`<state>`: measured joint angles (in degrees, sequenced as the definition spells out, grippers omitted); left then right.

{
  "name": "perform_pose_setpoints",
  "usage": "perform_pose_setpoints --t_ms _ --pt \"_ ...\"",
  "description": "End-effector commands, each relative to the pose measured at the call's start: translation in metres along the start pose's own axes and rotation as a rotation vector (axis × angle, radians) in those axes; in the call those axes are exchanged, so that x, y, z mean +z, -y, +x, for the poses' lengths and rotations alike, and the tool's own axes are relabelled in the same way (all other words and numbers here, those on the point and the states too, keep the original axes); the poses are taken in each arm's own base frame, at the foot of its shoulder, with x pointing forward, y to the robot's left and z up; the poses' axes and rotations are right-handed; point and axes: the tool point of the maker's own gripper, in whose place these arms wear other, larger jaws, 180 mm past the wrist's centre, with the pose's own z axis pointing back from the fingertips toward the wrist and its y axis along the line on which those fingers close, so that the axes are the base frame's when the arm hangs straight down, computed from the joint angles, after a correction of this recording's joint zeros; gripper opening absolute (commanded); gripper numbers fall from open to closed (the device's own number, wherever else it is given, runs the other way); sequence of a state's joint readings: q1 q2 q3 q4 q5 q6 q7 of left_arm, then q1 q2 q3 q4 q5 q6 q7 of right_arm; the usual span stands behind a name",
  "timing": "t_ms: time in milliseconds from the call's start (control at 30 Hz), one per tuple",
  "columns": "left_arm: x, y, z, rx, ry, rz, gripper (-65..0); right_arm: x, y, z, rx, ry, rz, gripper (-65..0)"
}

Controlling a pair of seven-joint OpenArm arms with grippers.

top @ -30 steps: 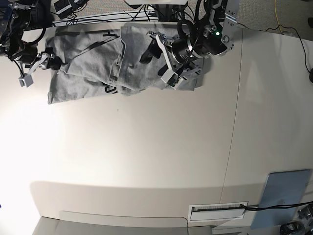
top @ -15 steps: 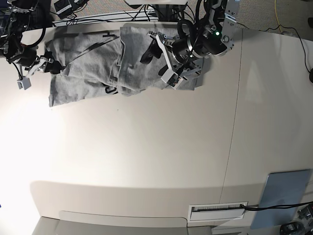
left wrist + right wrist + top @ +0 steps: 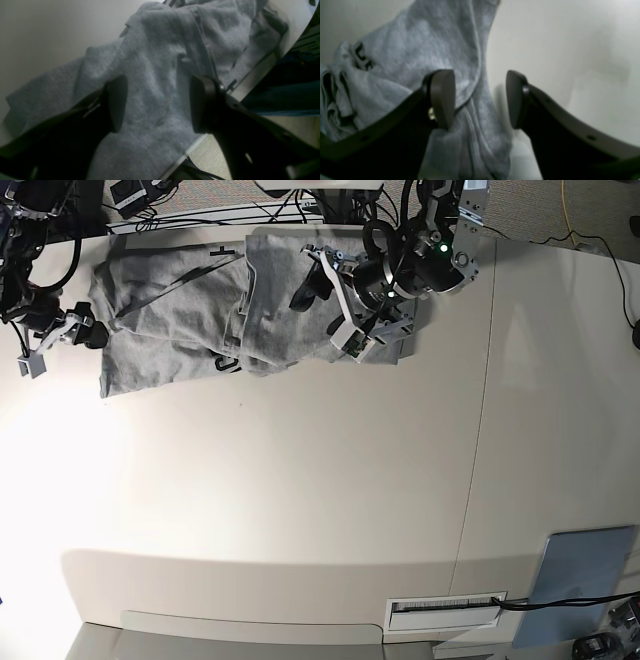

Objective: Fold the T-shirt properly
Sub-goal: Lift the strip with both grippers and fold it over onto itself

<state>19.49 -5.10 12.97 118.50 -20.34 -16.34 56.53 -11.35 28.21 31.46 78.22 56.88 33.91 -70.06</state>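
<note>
The grey T-shirt (image 3: pixel 190 310) lies crumpled along the table's far edge, with bits of black lettering (image 3: pixel 225 363) showing in its folds. My left gripper (image 3: pixel 332 295) hovers over the shirt's bunched right part. In the left wrist view its jaws (image 3: pixel 157 105) stand open with grey cloth (image 3: pixel 155 75) lying below them. My right gripper (image 3: pixel 50 342) is just off the shirt's left edge. It is open (image 3: pixel 480 100), with the shirt's hem (image 3: pixel 472 82) running under the gap and lettering (image 3: pixel 363 58) to the left.
The table's far edge (image 3: pixel 195 147) runs right beside the left gripper, with cables (image 3: pixel 200 215) behind it. A blue-grey sheet (image 3: pixel 585 580) and a white slotted plate (image 3: pixel 445 610) sit at the near right. A seam (image 3: pixel 480 430) crosses the tabletop.
My right gripper has drawn back to the left, off the shirt's left edge. The left arm has barely moved.
</note>
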Motion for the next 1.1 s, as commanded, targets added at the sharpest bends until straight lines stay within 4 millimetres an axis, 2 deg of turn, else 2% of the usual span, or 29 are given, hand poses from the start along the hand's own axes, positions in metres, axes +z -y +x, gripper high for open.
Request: perform_pose_setpoints --t_ms 0,267,533,600,667,767,900,1067 --pt "0.002 0.004 0.011 -0.004 0.042 -0.012 -30.2 0.004 -0.001 0.012 0.015 0.028 0.008 -32.8" --pt "0.002 0.004 0.011 -0.004 0.042 -0.012 -30.7 -0.02 -0.033 -0.013 0.041 -0.092 0.116 -32.8" --pt "0.002 0.004 0.01 -0.004 0.038 -0.011 -30.7 -0.032 -0.048 -0.028 0.033 -0.129 0.157 -32.9" --pt "0.002 0.004 0.009 -0.003 0.037 -0.012 -30.7 -0.035 -0.051 -0.029 0.025 -0.123 0.165 -36.5" --pt "0.002 0.004 0.007 -0.002 0.032 -0.009 -30.7 -0.036 -0.052 -0.028 0.023 -0.115 0.168 -45.7" --pt "0.003 0.0 0.001 -0.014 0.012 0.018 -30.7 -0.035 -0.043 -0.025 0.039 -0.105 0.121 -63.6" --pt "0.003 -0.007 -0.003 -0.037 -0.007 0.06 -30.7 -0.019 -0.021 -0.003 0.027 -0.018 0.054 -65.0" --pt "0.004 -0.014 -0.007 -0.052 -0.02 0.101 -30.7 0.025 0.016 0.034 0.028 0.082 -0.056 -65.0"
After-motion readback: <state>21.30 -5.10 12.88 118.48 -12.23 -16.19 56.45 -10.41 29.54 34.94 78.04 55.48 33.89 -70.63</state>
